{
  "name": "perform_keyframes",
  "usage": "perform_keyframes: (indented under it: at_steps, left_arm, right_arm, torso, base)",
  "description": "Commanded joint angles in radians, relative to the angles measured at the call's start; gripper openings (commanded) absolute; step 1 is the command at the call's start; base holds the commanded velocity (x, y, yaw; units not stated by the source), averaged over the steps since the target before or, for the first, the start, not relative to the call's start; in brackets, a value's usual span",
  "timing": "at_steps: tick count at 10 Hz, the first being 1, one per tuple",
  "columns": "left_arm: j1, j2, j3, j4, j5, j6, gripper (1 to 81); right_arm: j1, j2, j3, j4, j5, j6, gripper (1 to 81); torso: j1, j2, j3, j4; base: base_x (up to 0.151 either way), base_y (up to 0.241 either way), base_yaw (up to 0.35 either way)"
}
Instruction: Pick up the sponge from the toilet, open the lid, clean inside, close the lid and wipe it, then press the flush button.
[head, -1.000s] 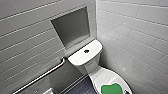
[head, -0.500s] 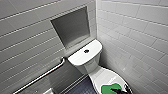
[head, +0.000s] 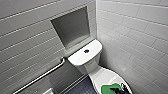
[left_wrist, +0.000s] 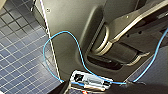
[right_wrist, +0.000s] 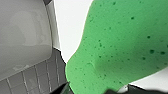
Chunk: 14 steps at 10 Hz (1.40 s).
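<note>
Right gripper (head: 116, 89) at sponge (head: 108, 89) on closed lid (head: 103, 76); whether it holds cannot be told. Risk: shallow pinch lets soft sponge slide off glossy lid

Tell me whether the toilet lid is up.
No, the lid lies flat and shut, with the green sponge on it.
</note>
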Motion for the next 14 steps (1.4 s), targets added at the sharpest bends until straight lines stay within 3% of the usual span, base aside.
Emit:
perform_keyframes:
  at_steps: [1,4,14]
  left_arm:
    - [0.017,-0.018,0.0,-0.005,0.078,-0.003,81.1]
    - [0.019,-0.021,0.0,-0.005,0.075,-0.003,81.1]
    - [0.019,-0.026,0.0,-0.006,0.079,-0.005,81.1]
  right_arm:
    - [0.1,0.018,0.004,0.045,-0.083,0.015,81.1]
    - [0.108,0.039,-0.04,0.108,-0.083,0.014,81.1]
    - [0.132,0.044,-0.137,0.127,-0.079,0.023,81.1]
  torso:
    - [0.0,0.0,0.0,0.0]
    - [0.0,0.0,0.0,0.0]
    - [0.0,0.0,0.0,0.0]
  base:
    - [0.0,0.0,0.0]
    - [0.0,0.0,0.0]
    - [0.0,0.0,0.0]
